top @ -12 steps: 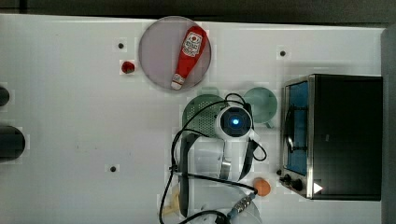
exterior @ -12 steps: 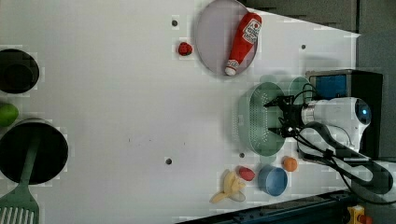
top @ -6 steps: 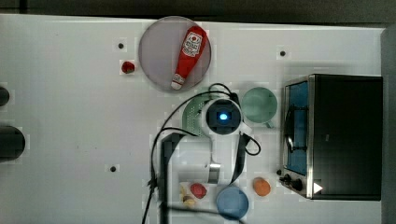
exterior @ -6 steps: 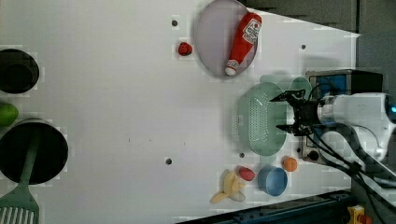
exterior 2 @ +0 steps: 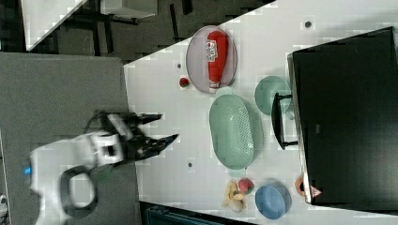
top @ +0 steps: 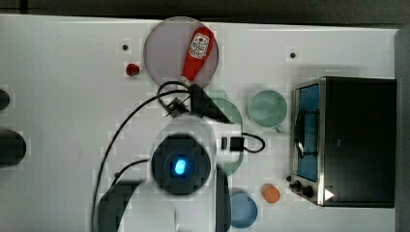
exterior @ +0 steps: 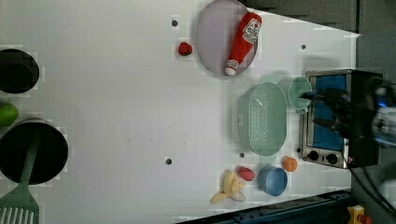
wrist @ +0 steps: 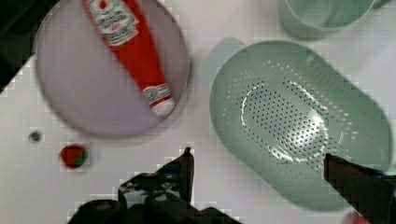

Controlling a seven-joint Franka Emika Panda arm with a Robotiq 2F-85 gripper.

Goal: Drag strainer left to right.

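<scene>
A white desk [exterior: 116,116] carries kitchen things. In the left view, the strainer [exterior: 265,118], a pale mint-green oblong basket with a finely perforated bottom, lies flat right of centre, its long side running up and down the picture. At its 1 o'clock sits a small round mint-green cup [exterior: 299,92], just beside it. At its 11 o'clock is a round grey plate [exterior: 212,42] with a red ketchup bottle [exterior: 242,43] lying on it, cap end nearest the strainer. A toaster oven [exterior: 337,119] stands at the strainer's 3 o'clock. At its 6 o'clock a blue bowl [exterior: 272,180] rests near a banana [exterior: 227,187], a strawberry [exterior: 246,173] and a small orange [exterior: 290,164].

In the right view the claw [exterior 2: 162,127] hangs off beyond the strainer's 9 o'clock side, well apart from it, its two dark fingers spread wide and holding nothing. The wrist view looks at the strainer between those spread fingertips [wrist: 187,161].
</scene>
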